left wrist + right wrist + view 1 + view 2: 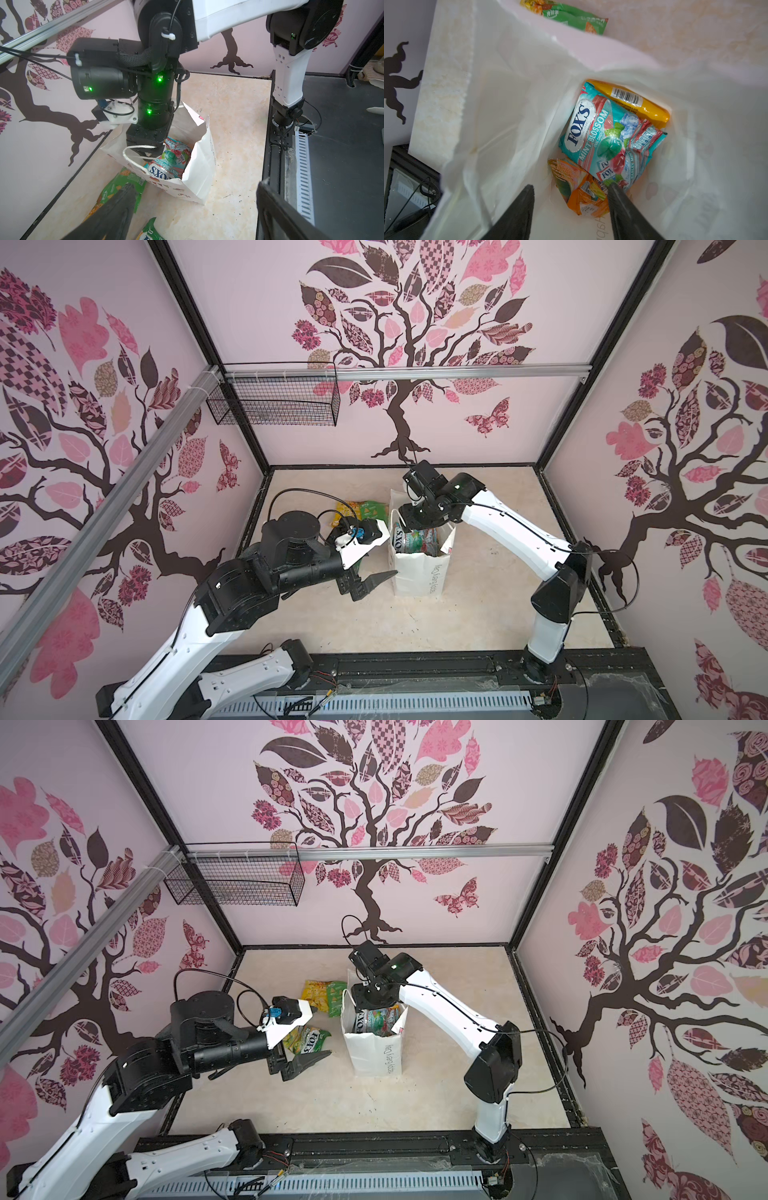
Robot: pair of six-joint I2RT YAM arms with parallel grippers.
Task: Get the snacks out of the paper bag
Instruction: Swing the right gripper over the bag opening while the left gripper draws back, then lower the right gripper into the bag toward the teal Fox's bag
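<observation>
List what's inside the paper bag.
In the paper bag: a teal-red FOX'S packet lying partly over a yellow-orange packet and an orange packet; right gripper reaches in. Anything beneath them is covered.

The paper bag [411,574] is coloured white, with grey lettering. A teal-red packet [602,141], an orange packet [581,195] and a yellow packet [648,110] are seen.

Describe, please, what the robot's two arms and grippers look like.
The left arm and right arm have white shells with bulky black joints and thin black cables tied alongside. Small green lights glow on the right wrist. The left gripper and right gripper are black, with tapering, wedge-shaped fingers.
</observation>
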